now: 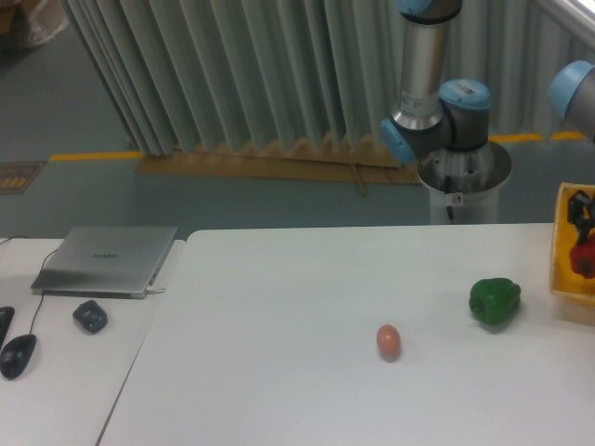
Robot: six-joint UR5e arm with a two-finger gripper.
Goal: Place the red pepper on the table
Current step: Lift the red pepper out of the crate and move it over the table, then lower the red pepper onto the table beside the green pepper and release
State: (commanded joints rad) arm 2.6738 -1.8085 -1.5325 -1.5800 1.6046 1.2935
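At the right edge of the view, the red pepper (585, 260) hangs partly out of frame over the yellow basket (563, 271). My gripper (582, 234) is the black part just above it and looks shut on its top. The fingertips are cut off by the frame edge. The white table (279, 353) stretches to the left of the basket.
A green bell pepper (494, 301) lies on the table left of the basket, and a small pinkish-brown egg (388, 341) sits nearer the middle. The adjoining desk on the left holds a grey laptop (107, 260), a dark object (90, 316) and a mouse (18, 354). The arm's base (463, 181) stands behind the table.
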